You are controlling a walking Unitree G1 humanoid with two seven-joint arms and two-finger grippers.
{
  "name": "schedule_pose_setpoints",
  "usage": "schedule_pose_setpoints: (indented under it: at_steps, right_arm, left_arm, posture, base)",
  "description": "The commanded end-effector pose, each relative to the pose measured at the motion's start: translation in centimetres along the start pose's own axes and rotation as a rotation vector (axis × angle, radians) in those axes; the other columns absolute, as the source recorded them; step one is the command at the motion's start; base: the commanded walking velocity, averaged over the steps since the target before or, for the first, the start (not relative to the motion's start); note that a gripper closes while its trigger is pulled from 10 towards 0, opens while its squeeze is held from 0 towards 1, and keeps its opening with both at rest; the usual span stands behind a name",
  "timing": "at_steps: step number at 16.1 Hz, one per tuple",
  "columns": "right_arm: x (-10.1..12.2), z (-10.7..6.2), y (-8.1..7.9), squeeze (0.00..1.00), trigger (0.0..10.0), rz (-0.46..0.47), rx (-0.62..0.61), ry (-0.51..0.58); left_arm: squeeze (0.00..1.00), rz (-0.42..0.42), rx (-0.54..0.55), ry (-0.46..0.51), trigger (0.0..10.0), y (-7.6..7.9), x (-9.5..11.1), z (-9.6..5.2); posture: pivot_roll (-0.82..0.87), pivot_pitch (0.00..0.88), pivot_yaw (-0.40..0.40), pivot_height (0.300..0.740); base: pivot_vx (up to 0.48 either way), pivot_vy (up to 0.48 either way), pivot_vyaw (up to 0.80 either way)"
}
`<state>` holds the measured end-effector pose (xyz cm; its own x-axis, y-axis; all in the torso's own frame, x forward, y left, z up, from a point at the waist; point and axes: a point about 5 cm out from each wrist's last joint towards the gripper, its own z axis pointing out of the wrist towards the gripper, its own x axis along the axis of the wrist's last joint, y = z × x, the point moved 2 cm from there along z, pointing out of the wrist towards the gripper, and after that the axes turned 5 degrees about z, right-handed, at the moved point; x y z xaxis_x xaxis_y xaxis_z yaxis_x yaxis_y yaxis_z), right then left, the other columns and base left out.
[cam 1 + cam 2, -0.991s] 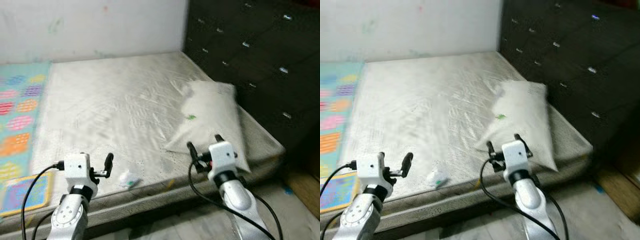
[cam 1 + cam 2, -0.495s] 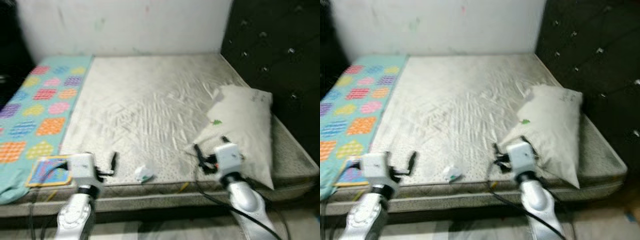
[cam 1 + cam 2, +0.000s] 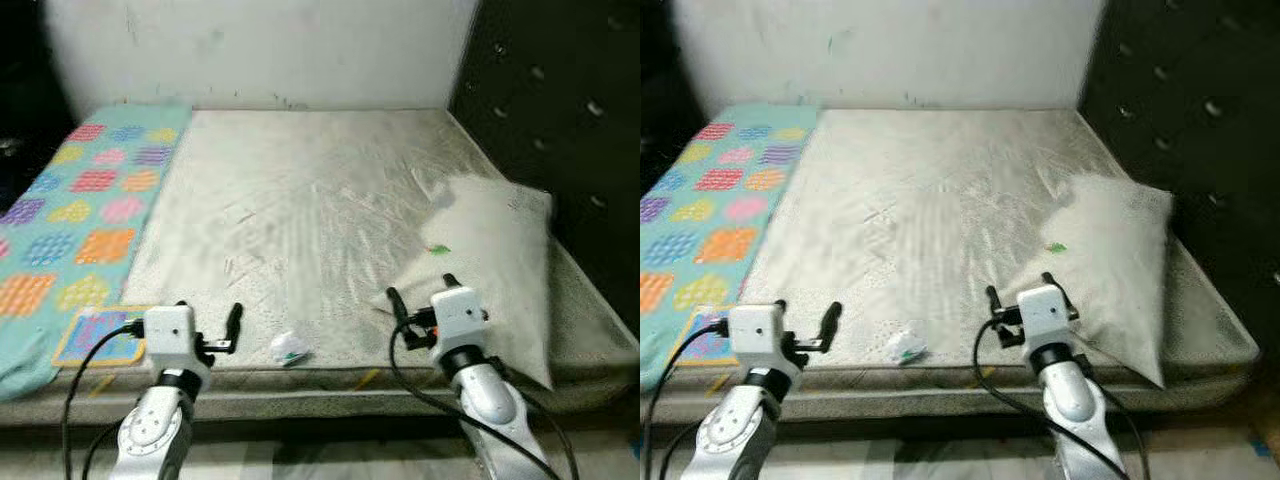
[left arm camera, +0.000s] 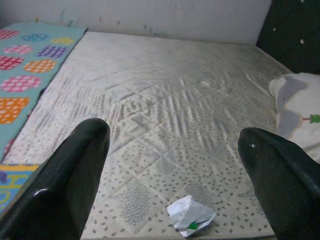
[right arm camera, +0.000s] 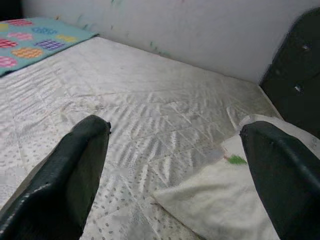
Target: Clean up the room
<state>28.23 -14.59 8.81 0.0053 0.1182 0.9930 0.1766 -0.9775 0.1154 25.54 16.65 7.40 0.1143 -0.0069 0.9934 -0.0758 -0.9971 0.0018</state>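
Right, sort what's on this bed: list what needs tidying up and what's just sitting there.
For the cleanup:
- crumpled paper near the mattress edge
- colourful book at the near corner

Just there:
- pillow by the dark headboard
- patterned blanket
- mattress

Left gripper and right gripper hover open, holding nothing.

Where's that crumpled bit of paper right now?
The crumpled paper lies on the mattress near its front edge, between the left gripper and right gripper.

Crumpled white wrapper point(image 4: 190, 219) on bare mattress point(image 4: 165, 115), below and to the right of the left hand's point(image 4: 172, 175) wide-spread fingers point(image 4: 70, 185).
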Motion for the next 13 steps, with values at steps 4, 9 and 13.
schedule_pose_setpoints:
  at_steps: [4,9,13]
  right_arm:
    - [0.35,0.35,-0.28,0.00,10.0,0.003,0.011,0.016]
    - [0.36,0.47,-0.26,0.00,10.0,0.006,0.005,0.015]
    - [0.35,0.51,-0.27,0.00,10.0,0.008,0.000,0.015]
  left_arm:
    - [0.00,-0.003,0.011,0.011,10.0,-0.49,0.17,-0.18]
    - [0.00,-0.008,0.006,0.007,10.0,-0.53,0.17,-0.06]
    - [0.00,-0.011,0.001,0.005,10.0,-0.53,0.16,0.00]
  posture:
    - [-0.13,0.000,-0.041,0.740]
    - [-0.14,0.000,-0.037,0.740]
    - [-0.14,0.000,-0.035,0.740]
  base:
    - [0.188,0.000,0.20]
    - [0.286,0.000,0.00]
    - [0.330,0.000,0.00]
